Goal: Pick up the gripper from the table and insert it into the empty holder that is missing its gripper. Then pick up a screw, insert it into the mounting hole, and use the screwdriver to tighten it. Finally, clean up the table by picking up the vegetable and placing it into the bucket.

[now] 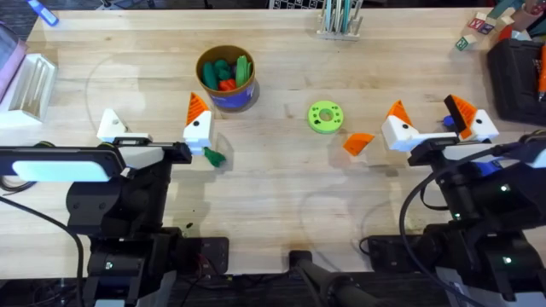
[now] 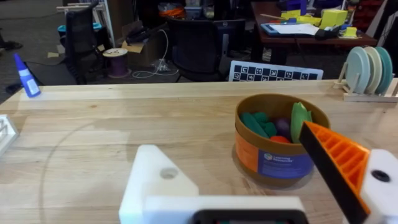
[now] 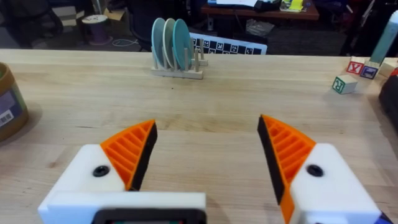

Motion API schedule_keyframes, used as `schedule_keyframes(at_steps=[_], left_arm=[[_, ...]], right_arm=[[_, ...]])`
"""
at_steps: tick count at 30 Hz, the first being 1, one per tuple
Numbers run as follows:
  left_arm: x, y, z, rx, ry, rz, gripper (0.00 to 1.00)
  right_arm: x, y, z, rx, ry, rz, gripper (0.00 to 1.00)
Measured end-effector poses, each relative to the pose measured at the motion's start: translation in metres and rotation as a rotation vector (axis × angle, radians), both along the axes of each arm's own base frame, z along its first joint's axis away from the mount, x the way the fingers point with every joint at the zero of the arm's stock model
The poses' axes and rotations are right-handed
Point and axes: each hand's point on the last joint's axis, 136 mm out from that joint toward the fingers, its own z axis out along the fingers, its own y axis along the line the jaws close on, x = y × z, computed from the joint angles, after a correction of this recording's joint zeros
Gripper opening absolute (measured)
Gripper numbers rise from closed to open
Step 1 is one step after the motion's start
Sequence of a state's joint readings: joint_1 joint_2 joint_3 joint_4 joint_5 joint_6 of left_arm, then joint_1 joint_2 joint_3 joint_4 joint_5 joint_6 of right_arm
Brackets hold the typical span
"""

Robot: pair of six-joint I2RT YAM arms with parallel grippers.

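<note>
The loose orange gripper (image 1: 358,142) lies on the table between the green disc and my right arm. My left gripper (image 1: 153,117) is open. One of its white blocks is the bare holder (image 1: 111,126) (image 2: 158,180); the other carries an orange wedge (image 2: 339,162). The dark green vegetable (image 1: 213,157) lies just beside that wedged block. Beyond it stands the bucket (image 1: 226,78) (image 2: 277,146), holding several toy foods. The blue screwdriver (image 1: 43,13) (image 2: 25,76) lies under my right arm. My right gripper (image 1: 426,112) (image 3: 208,149) is open, with nothing between its orange pads. I cannot make out a screw.
A flat bright green disc (image 1: 325,116) with holes lies mid-table. A plate rack (image 1: 339,19) (image 3: 177,53) stands at the far edge. A white rack (image 1: 30,81) is at the left, toy blocks (image 1: 478,30) and a black box (image 1: 516,77) at the right.
</note>
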State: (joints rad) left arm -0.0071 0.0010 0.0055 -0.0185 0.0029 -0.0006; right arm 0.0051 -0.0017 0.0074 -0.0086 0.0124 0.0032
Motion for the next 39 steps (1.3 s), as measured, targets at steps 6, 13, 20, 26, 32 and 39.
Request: schedule_keyframes(at_steps=[6, 13, 20, 26, 32, 39], left_arm=[[0.0, 0.0, 0.0, 0.0, 0.0, 0.0, 0.986], [-0.002, 0.005, -0.005, -0.04, 0.043, 0.031, 0.985], [-0.023, 0.009, 0.037, -0.094, 0.162, 0.062, 0.985], [-0.039, 0.009, 0.078, -0.188, 0.359, 0.092, 0.986], [-0.028, 0.005, 0.039, -0.315, 0.671, 0.149, 0.987], [-0.017, -0.006, -0.016, -0.502, 0.944, 0.233, 0.987]], right_arm=[[0.0, 0.0, -0.001, 0.0, 0.005, 0.0, 0.991], [-0.002, -0.002, -0.002, 0.0, 0.022, -0.009, 0.991], [-0.021, -0.002, 0.029, -0.001, 0.176, -0.009, 0.991], [-0.028, -0.002, 0.088, 0.001, 0.273, -0.01, 0.991], [-0.011, -0.002, 0.118, 0.001, 0.312, -0.01, 0.992], [-0.006, -0.002, 0.11, 0.0, 0.354, -0.01, 0.99]])
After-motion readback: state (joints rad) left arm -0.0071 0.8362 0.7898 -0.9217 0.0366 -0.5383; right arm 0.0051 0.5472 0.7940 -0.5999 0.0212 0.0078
